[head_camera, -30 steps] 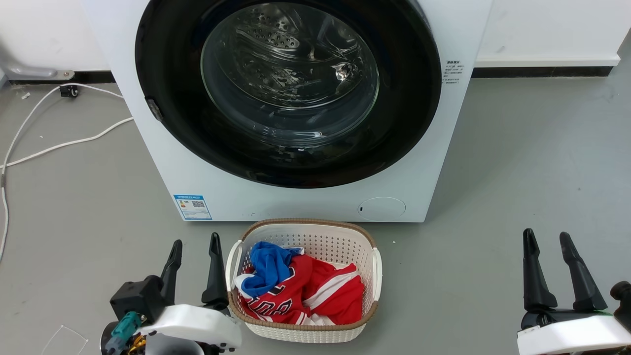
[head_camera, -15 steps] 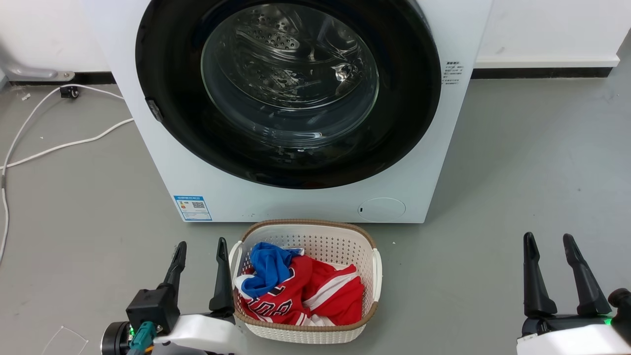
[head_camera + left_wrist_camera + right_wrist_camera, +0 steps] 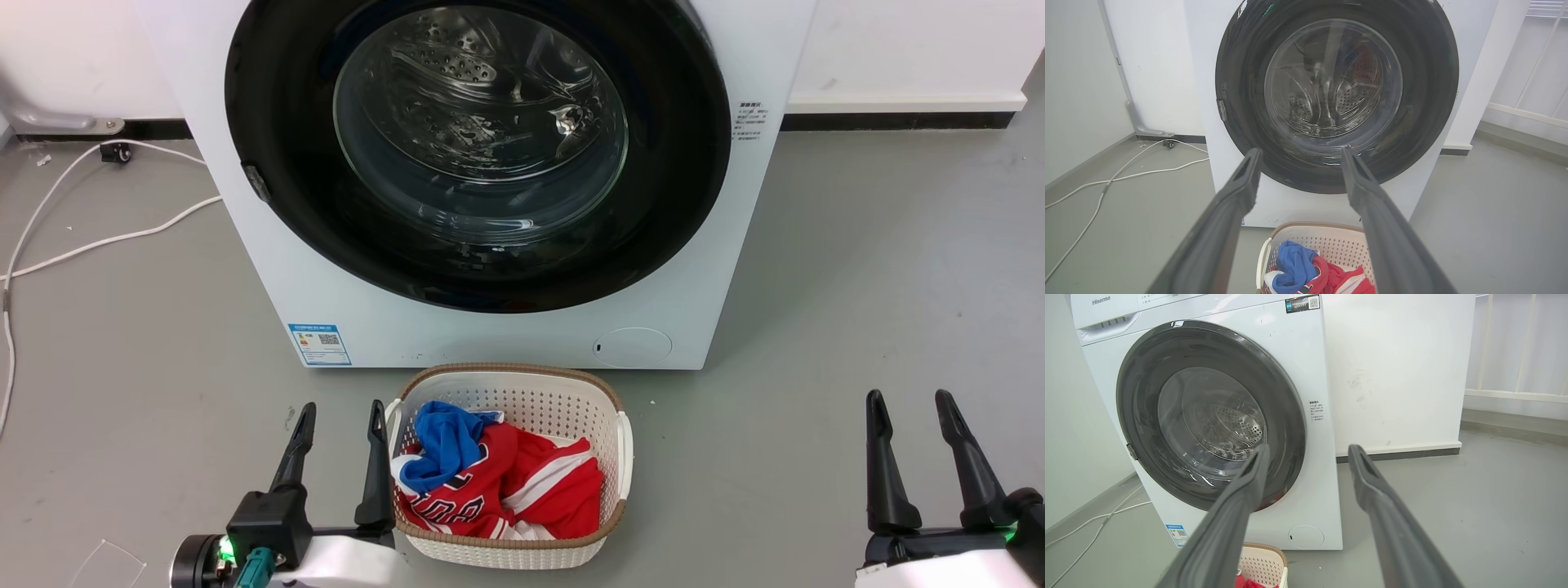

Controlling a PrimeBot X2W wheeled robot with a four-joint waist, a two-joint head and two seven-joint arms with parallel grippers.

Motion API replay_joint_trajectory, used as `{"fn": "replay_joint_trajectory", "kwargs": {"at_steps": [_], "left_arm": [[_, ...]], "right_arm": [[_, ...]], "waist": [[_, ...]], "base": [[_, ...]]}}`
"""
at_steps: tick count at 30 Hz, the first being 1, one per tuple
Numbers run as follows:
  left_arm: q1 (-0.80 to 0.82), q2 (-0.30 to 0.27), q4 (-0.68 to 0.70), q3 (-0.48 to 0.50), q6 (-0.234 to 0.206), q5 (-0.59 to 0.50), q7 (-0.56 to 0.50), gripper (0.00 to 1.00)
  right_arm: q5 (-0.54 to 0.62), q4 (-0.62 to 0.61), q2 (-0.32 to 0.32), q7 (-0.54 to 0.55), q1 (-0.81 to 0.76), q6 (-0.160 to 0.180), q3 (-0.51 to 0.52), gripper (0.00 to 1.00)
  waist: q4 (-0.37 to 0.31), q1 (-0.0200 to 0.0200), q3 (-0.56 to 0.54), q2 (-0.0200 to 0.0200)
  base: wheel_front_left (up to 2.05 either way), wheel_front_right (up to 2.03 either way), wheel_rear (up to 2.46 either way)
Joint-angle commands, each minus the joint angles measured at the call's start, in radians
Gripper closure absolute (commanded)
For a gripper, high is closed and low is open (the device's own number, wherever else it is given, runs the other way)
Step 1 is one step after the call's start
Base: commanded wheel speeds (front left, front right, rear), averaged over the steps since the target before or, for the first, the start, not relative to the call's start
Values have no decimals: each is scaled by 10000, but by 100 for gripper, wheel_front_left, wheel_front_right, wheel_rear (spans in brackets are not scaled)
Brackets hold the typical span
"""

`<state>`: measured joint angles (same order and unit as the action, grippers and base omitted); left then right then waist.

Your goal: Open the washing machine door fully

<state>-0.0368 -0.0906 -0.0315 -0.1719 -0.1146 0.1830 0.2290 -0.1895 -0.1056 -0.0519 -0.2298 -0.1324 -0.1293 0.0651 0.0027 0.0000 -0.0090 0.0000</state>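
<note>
Glossy black washing machine door (image 3: 478, 147) looks shut on the washing machine (image 3: 457, 339), up ahead; its grey catch (image 3: 255, 181) sits leftward, nearer the left gripper (image 3: 343, 406) than the right gripper (image 3: 909, 395). Both pairs of fingers (image 3: 376, 465) spread, empty.

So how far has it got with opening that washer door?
Nothing looks done: the washing machine door sits shut against the washing machine. In hand: nothing; left jaws and right jaws stand open, empty, low either side of the laundry basket, away from the door. Remaining: reach it, pull, swing it fully open.
</note>
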Motion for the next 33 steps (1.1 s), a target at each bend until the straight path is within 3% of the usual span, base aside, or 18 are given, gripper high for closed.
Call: {"fn": "replay_joint_trajectory", "kwargs": {"at_steps": [1,15,33], "left_arm": [[-113,17,39,62,27,-181,82,0],[-338,313,-64,444,333,-1224,375,0],[-311,407,-403,663,523,-1117,367,0]], "right_arm": [[191,-121,21,-84,-138,-22,21,0],[919,-128,28,-362,-384,-13,22,0],[515,111,29,-356,-394,-13,12,0]], "waist": [[-4,0,1,0],[-1,0,23,0],[17,0,49,0]], "base": [[0,0,0],[0,0,0],[0,0,0]]}}
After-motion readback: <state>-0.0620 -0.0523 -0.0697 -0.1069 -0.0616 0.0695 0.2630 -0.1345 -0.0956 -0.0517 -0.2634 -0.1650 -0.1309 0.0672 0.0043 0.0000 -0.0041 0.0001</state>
